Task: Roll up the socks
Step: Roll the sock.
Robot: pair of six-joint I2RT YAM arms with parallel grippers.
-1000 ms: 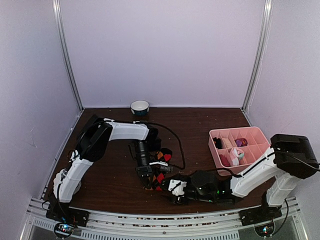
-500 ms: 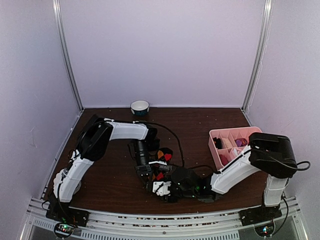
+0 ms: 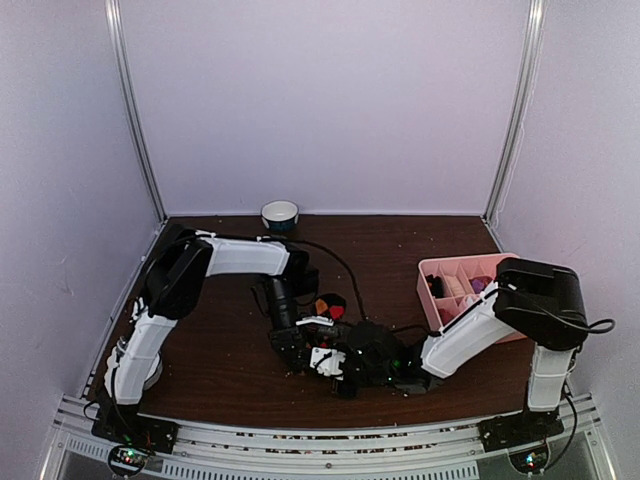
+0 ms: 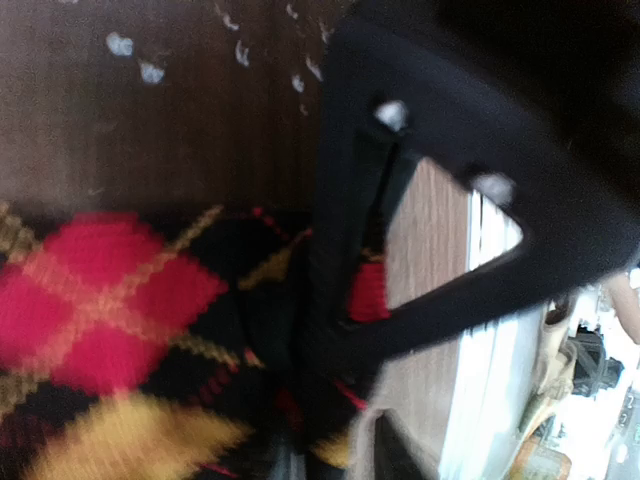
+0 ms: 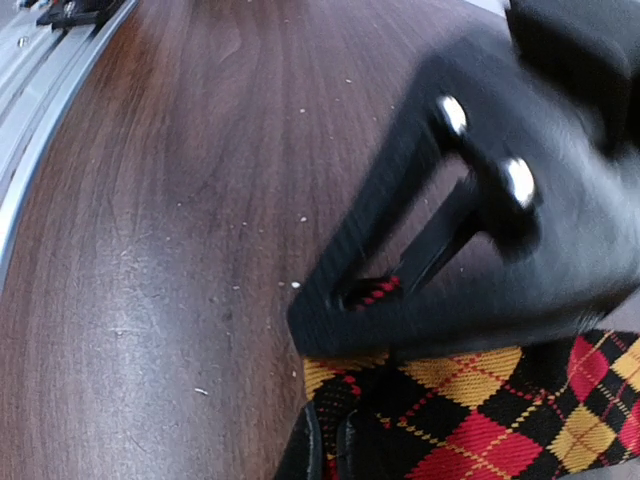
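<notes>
- My right gripper (image 3: 328, 361) lies low over the table (image 3: 220, 345) near its front edge, with the arm stretched in from the right. Its fingers are pinched together on the near edge of the argyle sock (image 3: 327, 310) — in the right wrist view the black, red and yellow diamonds bunch up right at the fingertips (image 5: 320, 335).
- My left gripper (image 3: 291, 347) points down just beside it, on the sock's left side, and the two grippers are nearly touching.
- In the left wrist view one black finger (image 4: 340, 250) lies across the sock. That view is blurred — I cannot tell how wide this hand stands, or whether it grips anything.
- The sock lies crumpled in the middle of the table, between and under both grippers, with its far end poking out behind them.
- A pink tray (image 3: 505, 262) with compartments sits at the right side of the table, well apart from the sock.
- A small bowl (image 3: 280, 214) stands at the back edge.
</notes>
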